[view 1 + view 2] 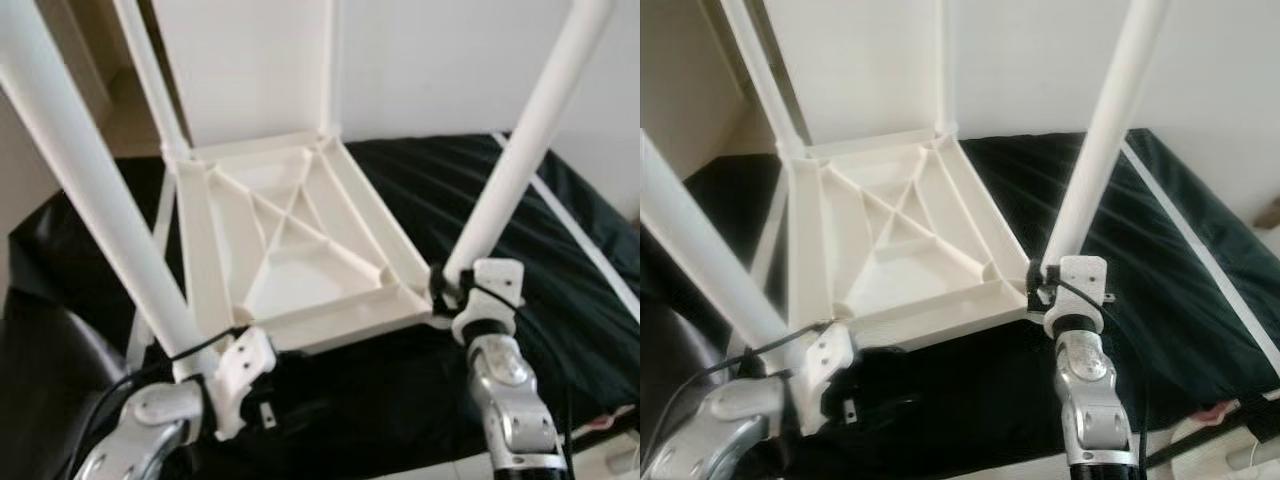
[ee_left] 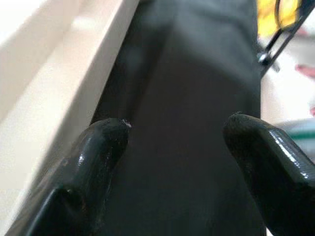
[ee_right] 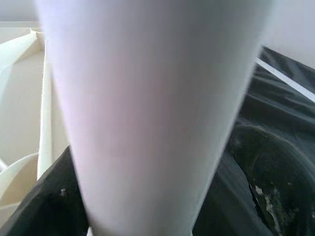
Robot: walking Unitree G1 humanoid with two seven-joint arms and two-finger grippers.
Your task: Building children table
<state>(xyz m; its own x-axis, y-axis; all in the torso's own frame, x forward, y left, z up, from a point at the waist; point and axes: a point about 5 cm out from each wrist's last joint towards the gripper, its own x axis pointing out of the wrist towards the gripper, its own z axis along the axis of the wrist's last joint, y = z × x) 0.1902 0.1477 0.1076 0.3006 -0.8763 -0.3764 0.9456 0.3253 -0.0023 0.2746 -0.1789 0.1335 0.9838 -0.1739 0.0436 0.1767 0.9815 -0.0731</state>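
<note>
We judged the legs were being fitted: the upturned white tabletop [image 1: 290, 240] lay centre frame, ribs up, with four white legs rising from its corners; our right gripper [image 1: 1045, 285] was clenched on the near right leg [image 1: 1102, 130] at its base, lower right; our left gripper [image 2: 174, 142] stood released beside the tabletop's near edge, lower left. Next, we reckoned, that leg needed seating firmly into its socket. All rested on a black sheet [image 1: 520, 200] before a pale wall [image 1: 450, 60].
</note>
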